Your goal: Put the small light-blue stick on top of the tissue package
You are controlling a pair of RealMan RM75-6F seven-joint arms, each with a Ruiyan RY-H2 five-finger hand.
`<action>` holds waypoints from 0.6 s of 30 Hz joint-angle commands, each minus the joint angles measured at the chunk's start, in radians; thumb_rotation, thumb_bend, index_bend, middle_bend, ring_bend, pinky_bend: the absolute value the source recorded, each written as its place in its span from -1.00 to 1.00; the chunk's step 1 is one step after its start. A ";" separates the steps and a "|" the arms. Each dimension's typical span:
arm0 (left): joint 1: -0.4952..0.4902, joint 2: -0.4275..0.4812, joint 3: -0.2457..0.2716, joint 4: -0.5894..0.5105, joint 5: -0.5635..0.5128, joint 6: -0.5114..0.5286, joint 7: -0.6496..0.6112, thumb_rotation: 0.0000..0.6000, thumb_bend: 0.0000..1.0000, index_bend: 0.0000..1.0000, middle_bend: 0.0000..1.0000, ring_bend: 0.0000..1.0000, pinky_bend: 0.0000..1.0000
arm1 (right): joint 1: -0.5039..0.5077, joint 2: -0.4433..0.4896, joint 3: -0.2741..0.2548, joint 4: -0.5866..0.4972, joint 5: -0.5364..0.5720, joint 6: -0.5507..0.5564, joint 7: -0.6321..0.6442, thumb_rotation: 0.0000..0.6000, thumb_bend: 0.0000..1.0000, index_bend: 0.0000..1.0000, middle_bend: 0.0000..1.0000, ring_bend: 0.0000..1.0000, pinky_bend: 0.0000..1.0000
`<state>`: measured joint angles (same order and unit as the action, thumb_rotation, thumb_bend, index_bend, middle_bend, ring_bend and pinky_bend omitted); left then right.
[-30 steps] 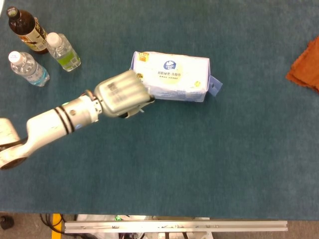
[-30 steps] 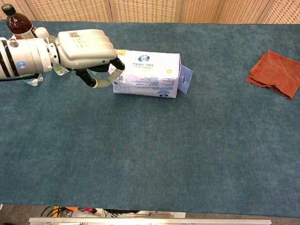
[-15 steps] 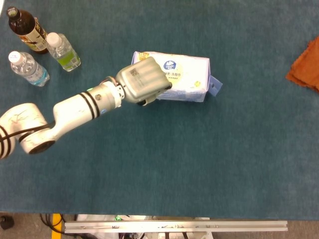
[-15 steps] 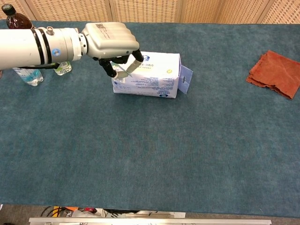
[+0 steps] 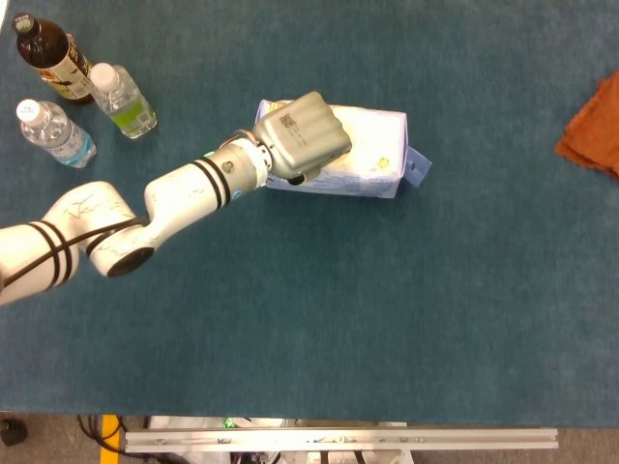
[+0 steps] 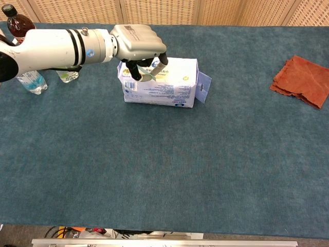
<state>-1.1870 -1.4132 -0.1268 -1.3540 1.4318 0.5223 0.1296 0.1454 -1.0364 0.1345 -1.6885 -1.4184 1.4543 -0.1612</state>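
Teal felt table (image 6: 154, 170); far left sit a brown glass bottle (image 5: 48, 53) and two clear water bottles (image 5: 58, 133), untouched. Left hand (image 6: 140, 45) is over the left half of the tissue package (image 6: 177, 85), fingers (image 6: 134, 71) curled downward onto its top face. Light-blue stick isn't clearly visible; a thin pale sliver shows between the fingertips in chest view, so it's probably pinched there, but I can't tell for certain. Judgement: carry done, release onto the pack top plus retreat left. Orange cloth (image 6: 302, 80) far right, well apart. Right hand not visible.
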 commanded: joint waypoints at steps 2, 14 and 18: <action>-0.016 -0.019 -0.002 0.015 -0.033 -0.019 0.027 1.00 -0.23 0.08 0.94 0.94 0.90 | -0.003 -0.001 -0.002 0.002 0.000 0.001 0.004 1.00 -0.13 -0.54 -0.30 -0.48 -0.22; -0.042 -0.031 -0.009 0.018 -0.113 -0.035 0.073 1.00 -0.23 -0.03 0.92 0.93 0.89 | -0.013 0.002 -0.005 0.009 0.003 0.010 0.017 1.00 -0.13 -0.54 -0.30 -0.48 -0.22; -0.045 -0.037 -0.009 0.026 -0.137 -0.028 0.088 1.00 -0.23 -0.09 0.91 0.93 0.89 | -0.016 0.004 -0.006 0.007 0.002 0.015 0.017 1.00 -0.13 -0.54 -0.30 -0.48 -0.22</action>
<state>-1.2307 -1.4486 -0.1353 -1.3297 1.2990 0.4921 0.2150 0.1292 -1.0321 0.1288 -1.6812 -1.4160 1.4692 -0.1443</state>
